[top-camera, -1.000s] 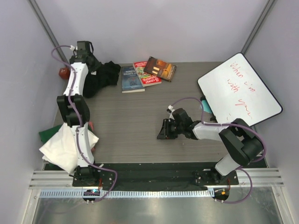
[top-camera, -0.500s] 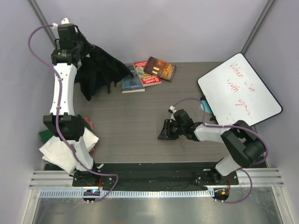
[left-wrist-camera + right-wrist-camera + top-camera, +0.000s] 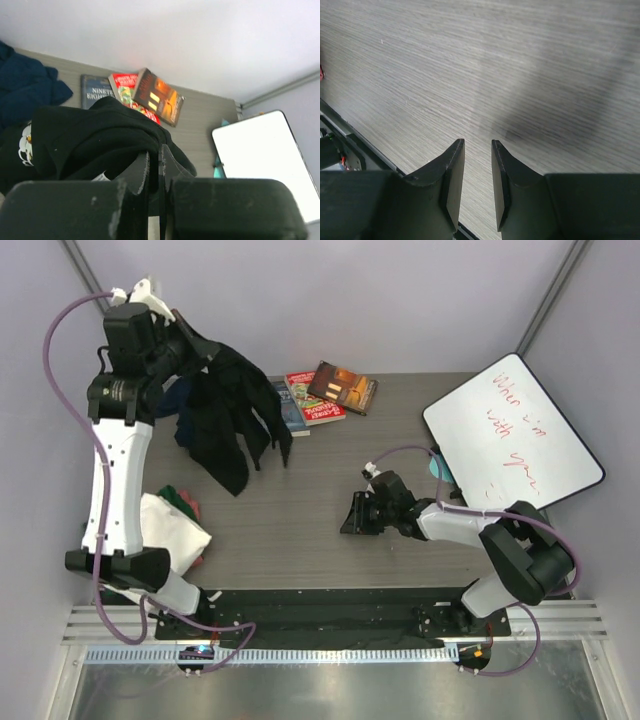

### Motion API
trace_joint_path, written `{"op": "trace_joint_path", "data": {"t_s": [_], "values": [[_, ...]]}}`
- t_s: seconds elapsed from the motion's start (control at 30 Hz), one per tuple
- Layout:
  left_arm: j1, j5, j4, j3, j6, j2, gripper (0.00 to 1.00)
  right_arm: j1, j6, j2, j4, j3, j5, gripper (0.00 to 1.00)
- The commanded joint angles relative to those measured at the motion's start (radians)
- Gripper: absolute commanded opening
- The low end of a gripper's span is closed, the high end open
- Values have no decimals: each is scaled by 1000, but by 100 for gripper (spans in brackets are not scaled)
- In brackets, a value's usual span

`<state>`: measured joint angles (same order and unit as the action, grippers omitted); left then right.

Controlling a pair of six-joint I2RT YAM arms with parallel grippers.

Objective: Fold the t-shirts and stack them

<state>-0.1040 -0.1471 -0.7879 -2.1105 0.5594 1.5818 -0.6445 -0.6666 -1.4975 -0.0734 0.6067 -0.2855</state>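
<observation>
My left gripper is raised high at the back left and shut on the black t-shirt, which hangs down in loose folds over the table. In the left wrist view the fingers pinch the black cloth, and a white print shows at its left edge. The navy shirt lies bunched behind it and also shows in the left wrist view. A folded white shirt lies at the near left with a green one peeking out behind it. My right gripper is open and empty, low over bare table.
Three books lie at the back centre. A tilted whiteboard with red writing fills the right side, with a teal object under its edge. A red item lies by the white shirt. The table's near edge runs below my right gripper.
My left arm has risen and lifted the black t-shirt off the back-left table; it now hangs open and has swung toward the middle. My right arm has barely moved.
</observation>
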Motion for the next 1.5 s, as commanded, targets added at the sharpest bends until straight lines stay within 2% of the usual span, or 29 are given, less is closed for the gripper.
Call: {"op": "trace_joint_path", "data": {"t_s": [0.0,0.1,0.17,0.2,0.23,0.3,0.33,0.37,0.4,0.43,0.53,0.63,0.73,0.8,0.87,0.93,1.07,1.13,1.23,1.37,1.43,1.47], "values": [[-62,-88,18,128,-30,-126,0,-6,39,39,33,44,60,34],[-144,-78,13,266,-59,-183,0,-4,54,57,66,60,89,32],[-195,-132,21,390,-37,-233,0,-4,61,65,103,79,106,19],[-212,-153,30,443,-26,-250,0,-4,59,66,103,80,108,18],[-233,-193,65,563,-18,-288,0,-3,46,74,103,87,108,18],[-310,-197,134,708,10,-327,0,-3,35,75,104,94,106,22],[-356,-172,195,844,20,-341,0,-3,24,79,106,97,106,25],[-374,-129,222,901,34,-359,0,-3,22,83,106,102,106,33],[-387,-115,240,952,59,-362,0,-4,21,85,104,102,111,36],[-402,-114,289,1039,77,-364,0,-3,18,95,115,103,117,38],[-443,-109,383,1159,132,-359,0,-3,19,152,167,113,179,43],[-508,-72,432,1208,168,-301,0,-3,28,227,239,137,277,46],[-577,-69,446,1207,200,-183,15,-3,56,298,308,165,379,49],[-617,-43,447,1198,215,-116,21,-1,85,338,354,179,419,59],[-683,-7,450,1184,218,-103,26,2,105,359,380,195,460,62],[-714,29,469,1184,221,-123,37,3,128,382,400,205,473,65],[-712,58,489,1184,212,-198,48,3,150,393,402,214,441,65],[-712,87,443,1155,201,-253,48,5,151,395,402,214,422,65],[-712,138,339,1104,177,-324,55,5,157,407,403,208,375,65],[-709,295,231,1072,159,-515,68,5,145,421,399,203,315,65],[-706,326,196,1077,152,-577,76,5,136,424,396,200,255,64],[-706,340,184,1084,151,-638,76,6,113,421,389,196,234,64]]}}
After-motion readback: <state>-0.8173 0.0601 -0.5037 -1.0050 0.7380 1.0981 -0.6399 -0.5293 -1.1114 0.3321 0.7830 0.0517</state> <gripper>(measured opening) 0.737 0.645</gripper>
